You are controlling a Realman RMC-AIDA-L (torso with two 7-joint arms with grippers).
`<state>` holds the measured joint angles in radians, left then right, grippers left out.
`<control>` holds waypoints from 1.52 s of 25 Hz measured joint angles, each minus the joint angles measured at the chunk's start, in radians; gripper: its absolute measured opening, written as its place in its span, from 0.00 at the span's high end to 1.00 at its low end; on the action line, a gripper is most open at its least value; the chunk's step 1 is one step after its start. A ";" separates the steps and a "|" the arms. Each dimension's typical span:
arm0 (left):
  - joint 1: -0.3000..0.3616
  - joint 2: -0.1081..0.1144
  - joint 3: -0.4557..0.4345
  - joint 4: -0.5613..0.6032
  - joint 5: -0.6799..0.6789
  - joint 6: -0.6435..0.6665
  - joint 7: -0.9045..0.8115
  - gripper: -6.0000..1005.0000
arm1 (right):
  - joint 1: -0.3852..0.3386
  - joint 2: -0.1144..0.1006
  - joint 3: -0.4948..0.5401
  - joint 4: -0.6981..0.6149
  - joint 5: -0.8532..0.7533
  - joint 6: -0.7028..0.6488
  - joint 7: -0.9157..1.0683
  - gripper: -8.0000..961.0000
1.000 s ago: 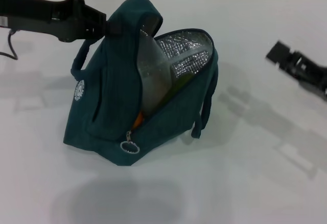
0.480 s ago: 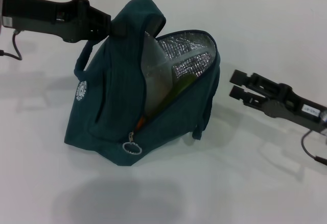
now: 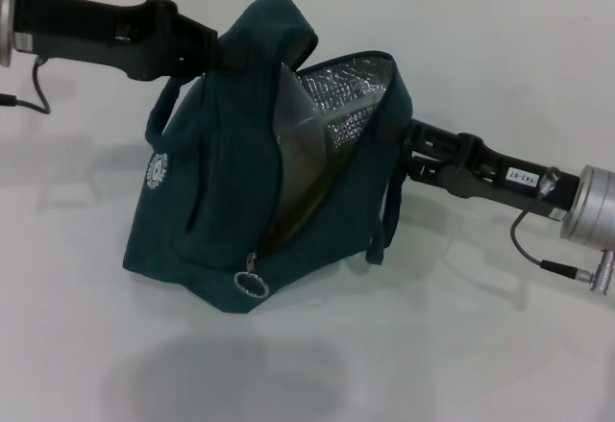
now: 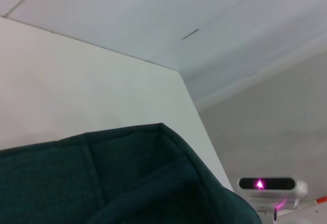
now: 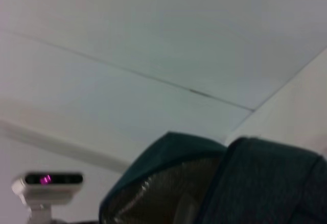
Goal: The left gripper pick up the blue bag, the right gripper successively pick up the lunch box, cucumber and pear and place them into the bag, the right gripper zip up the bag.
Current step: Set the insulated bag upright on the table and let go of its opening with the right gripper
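Observation:
The blue bag (image 3: pixel 207 191) stands open on the white table (image 3: pixel 480 345), its top held up by my left gripper (image 3: pixel 219 54), which is shut on the fabric. The same teal fabric shows at the bottom left of the left wrist view (image 4: pixel 127 183). Silver foil lining (image 3: pixel 351 95) shows inside, with the clear lunch box (image 3: pixel 293 138) leaning in the opening and a green strip of cucumber (image 3: pixel 315 184) below it. The pear is hidden. My right gripper (image 3: pixel 411 150) is open at the bag's right rim. The right wrist view shows the rim (image 5: pixel 271 183) and lining (image 5: pixel 163 193) close up.
The round zipper ring (image 3: pixel 252 285) hangs at the bag's low front corner. A loop handle (image 3: pixel 389 215) droops on the right side below my right arm. The right arm's cable (image 3: pixel 538 249) trails over the table.
My right arm has come in from the far right to the bag's right rim. The left gripper has held the bag up throughout, shifting slightly right.

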<state>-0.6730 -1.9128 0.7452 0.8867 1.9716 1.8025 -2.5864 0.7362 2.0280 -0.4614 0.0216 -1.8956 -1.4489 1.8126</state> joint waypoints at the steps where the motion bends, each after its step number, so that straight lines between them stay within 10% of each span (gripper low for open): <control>1: -0.002 -0.002 0.000 0.000 0.000 0.000 0.001 0.94 | 0.004 0.000 -0.010 -0.003 0.000 0.002 -0.007 0.10; 11: 0.006 -0.005 0.000 0.000 0.003 0.002 0.002 0.94 | -0.025 0.000 -0.007 -0.011 0.023 -0.015 -0.129 0.16; 24: 0.002 -0.006 0.000 0.000 0.006 0.003 0.009 0.94 | -0.031 0.000 -0.005 -0.021 0.025 -0.005 -0.152 0.85; 38: -0.003 -0.018 0.003 0.000 0.000 0.023 0.004 0.94 | -0.065 -0.003 -0.004 -0.083 0.067 -0.076 -0.233 0.94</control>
<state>-0.6758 -1.9307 0.7484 0.8867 1.9716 1.8255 -2.5822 0.6711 2.0251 -0.4654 -0.0618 -1.8283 -1.5253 1.5793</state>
